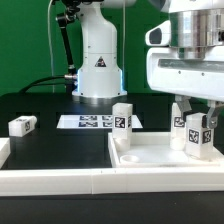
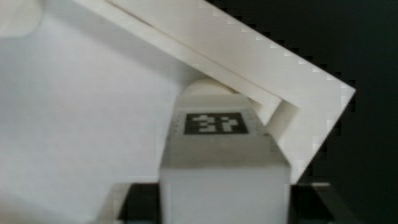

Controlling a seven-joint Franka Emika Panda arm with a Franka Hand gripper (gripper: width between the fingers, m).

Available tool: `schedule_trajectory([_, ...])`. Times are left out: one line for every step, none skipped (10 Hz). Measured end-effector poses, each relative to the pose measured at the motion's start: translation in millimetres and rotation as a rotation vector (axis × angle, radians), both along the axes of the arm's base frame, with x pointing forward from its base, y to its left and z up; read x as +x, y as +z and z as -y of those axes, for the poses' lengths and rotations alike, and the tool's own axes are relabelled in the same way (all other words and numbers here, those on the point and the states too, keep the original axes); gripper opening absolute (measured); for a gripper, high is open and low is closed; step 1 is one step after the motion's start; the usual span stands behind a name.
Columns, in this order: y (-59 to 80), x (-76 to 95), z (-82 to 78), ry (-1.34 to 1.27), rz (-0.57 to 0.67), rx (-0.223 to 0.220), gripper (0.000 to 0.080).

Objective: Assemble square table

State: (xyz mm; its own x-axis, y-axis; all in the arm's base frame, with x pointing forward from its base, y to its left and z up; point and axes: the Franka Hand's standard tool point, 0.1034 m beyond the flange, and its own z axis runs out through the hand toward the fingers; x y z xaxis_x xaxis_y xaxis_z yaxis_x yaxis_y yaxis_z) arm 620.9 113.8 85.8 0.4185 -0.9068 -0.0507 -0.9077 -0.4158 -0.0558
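The white square tabletop lies rimmed side up at the exterior view's lower right. One white leg stands upright at its far left corner. My gripper is shut on a second tagged leg and holds it upright at the tabletop's right side. In the wrist view this leg runs out from between my dark fingers toward the inner corner of the tabletop rim; my gripper sits at the frame's edge. A third leg lies on the black table at the left. A fourth leg stands upright on the tabletop just left of the held leg.
The marker board lies flat in front of the robot base. The long white border wall runs along the front edge and up the left side.
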Motion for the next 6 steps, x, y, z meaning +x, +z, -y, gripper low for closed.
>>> schedule_trajectory([-0.1, 0.0, -0.1, -0.048, -0.004, 0.003, 0.0291])
schedule_trajectory([-0.1, -0.1, -0.4, -0.101, -0.007, 0.004, 0.0291])
schedule_trajectory([-0.1, -0.1, -0.9, -0.113, -0.008, 0.005, 0.0291])
schedule_trajectory([0.0, -0.1, -0.8, -0.113, -0.008, 0.005, 0.0291])
schedule_trajectory([0.0, -0.1, -0.8, -0.105, -0.007, 0.004, 0.0291])
schedule_trajectory([-0.1, -0.1, -1.2, -0.068, -0.005, 0.003, 0.0291])
